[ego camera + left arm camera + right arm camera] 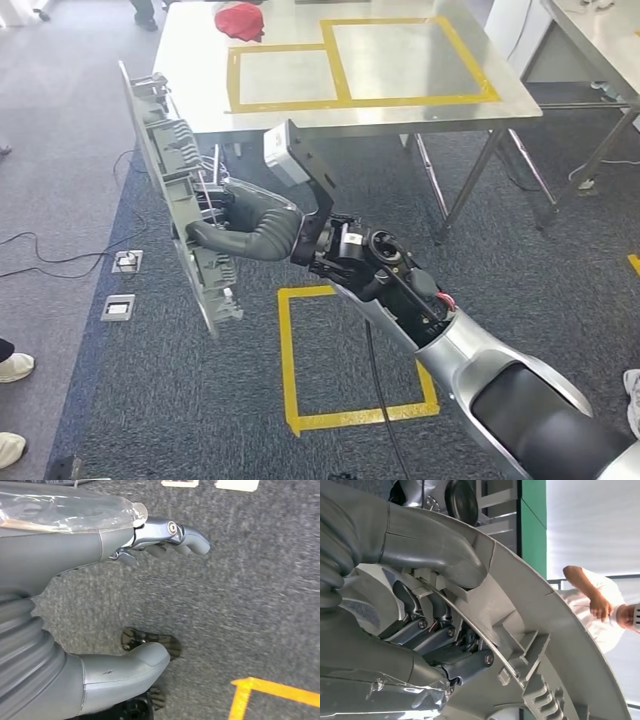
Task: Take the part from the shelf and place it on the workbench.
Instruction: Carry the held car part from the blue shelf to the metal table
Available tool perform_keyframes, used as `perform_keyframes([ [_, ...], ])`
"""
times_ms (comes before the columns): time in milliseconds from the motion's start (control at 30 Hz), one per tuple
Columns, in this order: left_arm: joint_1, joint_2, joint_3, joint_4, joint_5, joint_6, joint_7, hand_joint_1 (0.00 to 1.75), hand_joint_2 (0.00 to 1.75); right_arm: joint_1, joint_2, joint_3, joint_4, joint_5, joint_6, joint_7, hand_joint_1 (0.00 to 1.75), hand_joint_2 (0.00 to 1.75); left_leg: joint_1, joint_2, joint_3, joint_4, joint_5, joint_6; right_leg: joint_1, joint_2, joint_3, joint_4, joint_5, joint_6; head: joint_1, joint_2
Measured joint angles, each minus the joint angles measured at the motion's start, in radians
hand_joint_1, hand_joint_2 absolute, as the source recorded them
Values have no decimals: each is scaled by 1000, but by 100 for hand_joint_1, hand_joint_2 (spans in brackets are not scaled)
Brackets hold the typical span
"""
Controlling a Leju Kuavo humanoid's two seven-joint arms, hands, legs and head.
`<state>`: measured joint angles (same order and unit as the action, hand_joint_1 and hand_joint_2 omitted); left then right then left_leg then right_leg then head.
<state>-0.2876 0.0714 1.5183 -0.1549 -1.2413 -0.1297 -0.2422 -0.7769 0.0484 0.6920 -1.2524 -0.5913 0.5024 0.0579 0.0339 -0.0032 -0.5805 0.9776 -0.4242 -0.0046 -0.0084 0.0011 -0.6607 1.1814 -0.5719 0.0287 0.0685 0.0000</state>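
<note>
A long grey ribbed plastic part (175, 180) hangs tilted in the air left of centre in the head view, above the carpet. My right hand (226, 220) grips it about the middle, thumb on one side and fingers hooked into the ribs. In the right wrist view the thumb (433, 545) presses on the part's curved wall (531, 625) and the dark fingers (444, 645) wrap its inner rib. The workbench (392, 108), a pale metal table with yellow taped rectangles, stands just beyond the part. My left hand (113, 605) hangs over the carpet, fingers close together, holding nothing.
A red cloth (240, 20) lies at the workbench's far left corner. A yellow taped square (355, 350) marks the carpet below my arm. Floor sockets (127, 262) and cables lie to the left, with a person's shoes (11, 368) at the left edge. A second table (604, 60) stands right.
</note>
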Motion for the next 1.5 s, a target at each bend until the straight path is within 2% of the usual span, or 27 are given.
perform_keyframes([
  [67, -1, -2, 0, 0, 0, 0, 0, 0, 175, -1, -1, 0, 1, 0, 0, -1, 175, 175, -1, -3, 24, -1, -18, -6, 7, 1, 22, -137, 120, -16, 7, 0],
  [100, -2, -3, 0, 0, 0, 0, 0, 0, 175, -1, -1, -1, 1, 0, 0, -1, 175, 175, -2, -5, 30, -3, -25, -11, 11, 1, 31, -184, 163, -22, 9, 0],
  [133, -2, -4, 0, 0, 0, 0, 0, 0, 175, -2, -1, -1, 2, 0, 0, -2, 175, 175, -3, -6, 35, -3, -30, -17, 15, 2, 35, -211, 187, -27, 8, 0],
  [200, -3, -4, 0, 0, 1, 0, 0, 0, 175, -4, -1, -1, 1, 0, 2, -5, 175, 175, -3, -6, 44, -6, -36, -29, 17, 1, 51, -223, 188, -36, 5, 0],
  [267, -4, -4, 0, 0, 3, 0, -1, 0, 175, -7, 1, -1, 0, 0, 6, -11, 175, 175, -1, -4, 36, 27, -44, -37, 15, 0, 73, -235, 188, -46, -2, 0],
  [300, -5, -4, 0, 0, 4, 0, -2, 0, 175, -9, 1, -1, 0, 0, 8, -13, 175, 175, 0, -3, 13, 72, -57, -39, 14, 1, 83, -239, 185, -50, -7, 0],
  [400, 0, -1, 0, 0, 8, 1, -3, 0, 175, -11, 2, -1, 3, 0, 13, -17, 175, 175, -3, -3, -110, 251, -119, -42, 19, 3, 100, -241, 168, -61, -23, 0],
  [433, 2, 0, 0, 0, 9, 1, -3, 0, 175, -10, 2, -1, 5, 0, 16, -19, 175, 175, -4, -3, -138, 272, -126, -42, 20, 4, 108, -241, 160, -62, -28, 0],
  [467, 4, 0, 0, 0, 11, 1, -3, 0, 175, -10, 2, 0, 7, 0, 20, -20, 175, 175, -5, -3, -148, 257, -112, -40, 21, 6, 117, -240, 152, -62, -32, 0],
  [500, 4, 1, 0, 0, 12, 1, -3, 0, 175, -10, 2, 0, 9, 0, 24, -23, 175, 175, -7, -3, -139, 207, -76, -37, 22, 6, 128, -240, 143, -61, -36, 0],
  [567, 5, 3, 0, 0, 15, 2, -3, 0, 175, -11, 2, 0, 13, 1, 30, -29, 175, 175, -12, -1, -99, 65, 22, -29, 25, 7, 150, -239, 123, -57, -43, 0],
  [633, 6, 7, 0, 0, 17, 3, -3, 0, 175, -14, 2, 0, 17, 4, 34, -34, 175, 175, -20, 0, -75, -14, 68, -16, 27, 9, 159, -237, 107, -47, -47, 0],
  [733, 7, 7, 0, 0, 19, 3, -4, 0, 175, -18, 4, 0, 21, 7, 41, -35, 175, 175, -19, -2, -60, -24, 64, 0, 28, 10, 167, -228, 91, -32, -46, 0],
  [767, 7, 7, 0, 0, 20, 3, -4, 0, 175, -20, 4, 0, 22, 7, 44, -36, 175, 175, -16, -2, -50, -27, 60, 5, 27, 9, 158, -204, 83, -26, -44, 0],
  [800, 7, 7, 0, 0, 21, 3, -5, 0, 175, -22, 4, 0, 23, 7, 46, -37, 175, 175, -14, -3, -40, -29, 55, 9, 25, 8, 136, -159, 67, -20, -39, 0],
  [900, 9, 6, 0, 0, 23, 3, -5, 0, 175, -23, 4, 0, 30, 6, 49, -40, 175, 175, -11, -4, -15, -30, 34, 13, 13, 7, 19, 40, -3, -4, -26, 0],
  [933, 10, 6, 0, 0, 23, 3, -5, 0, 175, -22, 4, 0, 33, 6, 49, -41, 175, 175, -10, -4, -5, -30, 26, 12, 9, 7, -9, 71, -14, 0, -23, 0],
  [967, 11, 6, 0, 0, 24, 3, -5, 0, 175, -21, 4, 0, 35, 6, 49, -41, 175, 175, -9, -5, 6, -30, 17, 10, 5, 6, -21, 66, -6, 3, -20, 0],
  [1000, 12, 5, 0, 0, 24, 4, -5, 0, 175, -21, 4, 0, 36, 6, 49, -42, 175, 175, -7, -6, 20, -30, 8, 7, 2, 6, -17, 28, 25, 5, -16, 0],
  [1067, 12, 5, 0, 0, 23, 4, -5, 0, 175, -21, 4, 0, 38, 6, 47, -42, 175, 175, -4, -7, 47, -30, -12, -2, -1, 4, 14, -109, 134, 4, -7, 0],
  [1133, 11, 3, 0, 0, 21, 4, -5, 0, 175, -21, 4, -1, 39, 6, 44, -43, 175, 175, -5, -8, 59, -29, -28, -14, 3, 2, 39, -208, 196, -6, 0, 0],
  [1233, 8, 2, 0, 0, 19, 5, -6, 0, 175, -20, 4, -5, 39, 6, 42, -44, 175, 175, -4, -6, 68, -26, -39, -35, 8, 4, 62, -230, 197, -30, -4, 0],
  [1300, 5, 1, 0, 0, 18, 5, -6, 0, 175, -22, 4, -6, 37, 6, 41, -44, 175, 175, 0, -3, 47, 28, -51, -41, 7, 6, 80, -238, 192, -42, -10, 0],
  [1400, 5, 1, 0, 0, 18, 8, -6, 0, 175, -22, 5, -6, 37, 6, 41, -44, 175, 175, -3, -2, -79, 222, -110, -43, 12, 7, 98, -241, 177, -56, -28, 0],
  [1433, 7, 1, 0, 0, 18, 9, -6, 0, 175, -20, 5, -6, 37, 6, 41, -43, 175, 175, -5, -2, -117, 262, -125, -42, 15, 9, 103, -241, 171, -59, -33, 0],
  [1467, 8, 1, 0, 0, 18, 10, -6, 0, 175, -18, 5, -6, 37, 6, 41, -42, 175, 175, -7, -2, -139, 268, -121, -39, 18, 11, 110, -241, 164, -61, -36, 0],
  [1500, 8, 1, 0, 0, 18, 10, -6, 0, 175, -17, 5, -6, 37, 5, 41, -41, 175, 175, -9, -2, -140, 236, -93, -34, 21, 12, 118, -241, 157, -61, -40, 0],
])
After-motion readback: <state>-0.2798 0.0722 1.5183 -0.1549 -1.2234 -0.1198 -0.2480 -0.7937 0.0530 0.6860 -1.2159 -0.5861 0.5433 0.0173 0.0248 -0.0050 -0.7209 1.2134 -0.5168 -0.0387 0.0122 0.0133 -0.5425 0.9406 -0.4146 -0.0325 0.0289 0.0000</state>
